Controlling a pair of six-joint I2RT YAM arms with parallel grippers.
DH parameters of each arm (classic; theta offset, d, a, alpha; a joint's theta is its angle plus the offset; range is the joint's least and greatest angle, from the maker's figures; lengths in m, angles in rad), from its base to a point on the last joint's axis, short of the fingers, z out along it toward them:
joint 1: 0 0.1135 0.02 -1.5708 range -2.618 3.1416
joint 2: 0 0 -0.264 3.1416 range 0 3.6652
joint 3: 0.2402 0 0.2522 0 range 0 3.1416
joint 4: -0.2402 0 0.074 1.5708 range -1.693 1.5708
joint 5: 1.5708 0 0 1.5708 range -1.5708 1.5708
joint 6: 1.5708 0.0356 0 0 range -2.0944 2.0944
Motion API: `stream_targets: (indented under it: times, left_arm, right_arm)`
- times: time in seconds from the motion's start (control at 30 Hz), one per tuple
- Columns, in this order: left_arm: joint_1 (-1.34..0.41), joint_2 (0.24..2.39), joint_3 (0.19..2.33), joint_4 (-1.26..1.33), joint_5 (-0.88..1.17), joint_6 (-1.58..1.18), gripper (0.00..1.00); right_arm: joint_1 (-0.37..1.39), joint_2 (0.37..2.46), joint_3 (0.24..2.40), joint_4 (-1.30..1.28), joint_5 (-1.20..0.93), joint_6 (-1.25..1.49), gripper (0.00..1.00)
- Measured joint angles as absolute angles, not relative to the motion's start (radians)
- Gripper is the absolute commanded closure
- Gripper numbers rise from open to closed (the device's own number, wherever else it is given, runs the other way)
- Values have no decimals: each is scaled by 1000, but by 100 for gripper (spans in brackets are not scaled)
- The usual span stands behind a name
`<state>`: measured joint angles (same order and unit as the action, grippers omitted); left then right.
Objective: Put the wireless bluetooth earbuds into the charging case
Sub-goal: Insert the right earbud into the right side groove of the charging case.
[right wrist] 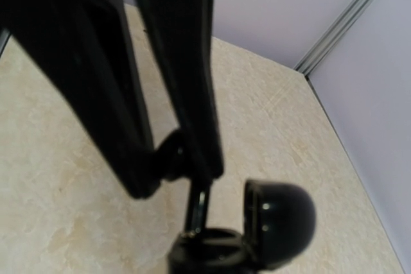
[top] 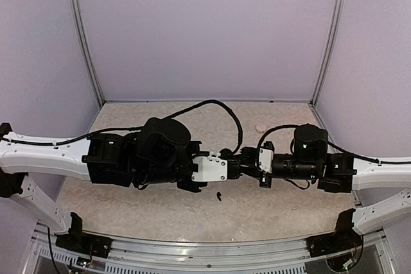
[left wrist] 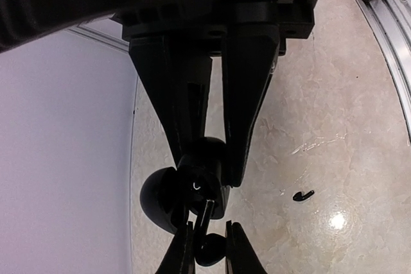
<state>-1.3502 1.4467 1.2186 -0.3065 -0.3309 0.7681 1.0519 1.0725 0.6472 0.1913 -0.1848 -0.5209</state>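
Note:
My left gripper (left wrist: 209, 172) is shut on the charging case (left wrist: 200, 190), a small round black case held above the table with its lid (left wrist: 157, 198) swung open. My right gripper (right wrist: 174, 171) is shut on one black earbud (right wrist: 172, 156). That earbud's stem (right wrist: 199, 205) points sideways and touches the rim of the open case (right wrist: 212, 251). In the left wrist view the same earbud (left wrist: 210, 249) sits between the right fingers (left wrist: 182, 256). A second earbud (left wrist: 303, 194) lies loose on the table (top: 219, 196). The two grippers (top: 232, 166) (top: 249, 158) meet at the table's middle.
A pale pink round object (top: 260, 127) lies on the beige marbled table (top: 128, 203) toward the back right. Lilac walls (top: 205, 30) close in the back and sides. A metal rail (top: 205, 248) runs along the near edge. A black cable (top: 218, 107) loops above the left arm.

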Motion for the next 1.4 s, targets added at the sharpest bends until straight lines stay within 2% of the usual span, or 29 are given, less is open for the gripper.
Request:
stream_targets:
  times: [1.4]
  left_arm:
    - [-1404,1515,1261,-379,-447,852,89]
  right_arm:
    - [1054,1100,663,121,-192,-434,100]
